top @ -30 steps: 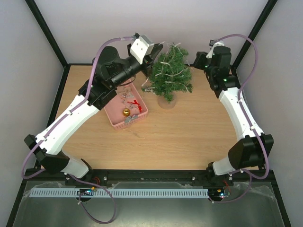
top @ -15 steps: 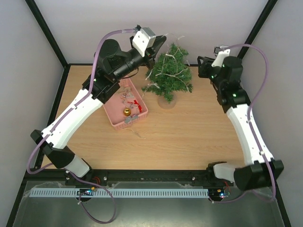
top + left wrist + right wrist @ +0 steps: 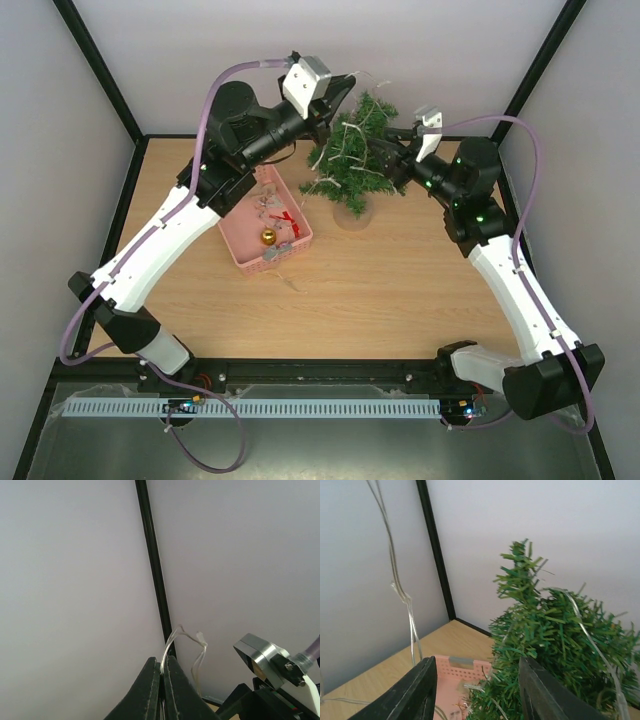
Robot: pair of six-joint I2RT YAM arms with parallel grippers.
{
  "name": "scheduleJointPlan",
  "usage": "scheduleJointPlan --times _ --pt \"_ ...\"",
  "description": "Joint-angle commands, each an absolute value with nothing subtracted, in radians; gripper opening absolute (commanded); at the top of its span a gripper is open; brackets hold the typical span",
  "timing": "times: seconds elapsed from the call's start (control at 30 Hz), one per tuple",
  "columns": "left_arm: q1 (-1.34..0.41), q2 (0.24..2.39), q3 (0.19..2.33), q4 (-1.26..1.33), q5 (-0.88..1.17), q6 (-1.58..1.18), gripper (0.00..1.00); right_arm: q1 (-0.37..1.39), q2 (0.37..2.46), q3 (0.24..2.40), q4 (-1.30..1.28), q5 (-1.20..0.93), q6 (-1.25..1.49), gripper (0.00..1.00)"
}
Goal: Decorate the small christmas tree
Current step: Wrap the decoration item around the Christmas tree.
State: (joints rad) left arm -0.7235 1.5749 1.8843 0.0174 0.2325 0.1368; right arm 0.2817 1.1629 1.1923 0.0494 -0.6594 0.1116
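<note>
the left fingers [image 3: 149,682] are pressed together and clamped on the pale string [image 3: 171,639], which comes up from between their tips, loops over and hangs back down against the grey back wall [image 3: 75,580]. seen from above, they sit raised just beside the upper left of the small christmas tree [image 3: 355,165], with the left arm [image 3: 170,230] reaching over the pink basket [image 3: 240,240].

the right fingers [image 3: 422,690] stand apart with nothing between them. they point at the tree's right side, and its bristly green top and branches fill the wrist view just past the tips. a strand of the string hangs down at the left of that view, and another runs through the needles.

the tree stands upright on its round pale base [image 3: 352,214] at the back middle of the worktop [image 3: 400,290], between the two arms. the basket lies just left of the base, with a gold ball [image 3: 267,237] and other small ornaments inside.
</note>
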Motion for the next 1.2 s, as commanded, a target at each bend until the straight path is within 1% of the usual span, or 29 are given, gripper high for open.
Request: scheduleJointPlan --times 0.0,0.1,0.2,0.4,0.5,0.67,0.8,1.0,1.07,1.1,1.17 --pt "-0.719 1.581 1.917 0.064 0.245 0.124 0.02 0.293 1.159 1.195 0.118 -0.722 0.066 0.44" --pt "-0.719 1.583 1.918 0.066 0.245 0.121 0.03 0.294 1.169 1.204 0.104 -0.729 0.057 0.44" --pt "-0.719 1.586 1.915 0.063 0.248 0.114 0.03 0.299 1.177 1.231 0.023 -0.731 0.024 0.44" --pt "-0.719 1.592 1.913 0.064 0.252 0.106 0.02 0.298 1.116 1.210 -0.067 -0.668 -0.020 0.44" --pt "-0.721 1.590 1.908 0.064 0.256 0.106 0.02 0.298 1.102 1.218 -0.105 -0.680 -0.036 0.45" --pt "-0.723 1.580 1.884 0.084 0.255 0.103 0.02 0.302 1.125 1.224 -0.092 -0.723 -0.032 0.47" --pt "-0.723 1.578 1.878 0.083 0.256 0.103 0.02 0.304 1.153 1.257 -0.110 -0.709 -0.045 0.49" --pt "-0.724 1.560 1.854 0.097 0.262 0.100 0.02 0.305 1.184 1.262 -0.037 -0.662 -0.030 0.49" --pt "-0.723 1.557 1.849 0.102 0.265 0.097 0.02 0.305 1.208 1.280 -0.038 -0.670 -0.021 0.47" --pt "-0.724 1.557 1.847 0.104 0.267 0.095 0.02 0.306 1.217 1.288 -0.038 -0.665 -0.018 0.43" --pt "-0.723 1.557 1.844 0.108 0.266 0.092 0.02 0.305 1.217 1.298 -0.039 -0.626 -0.015 0.26"
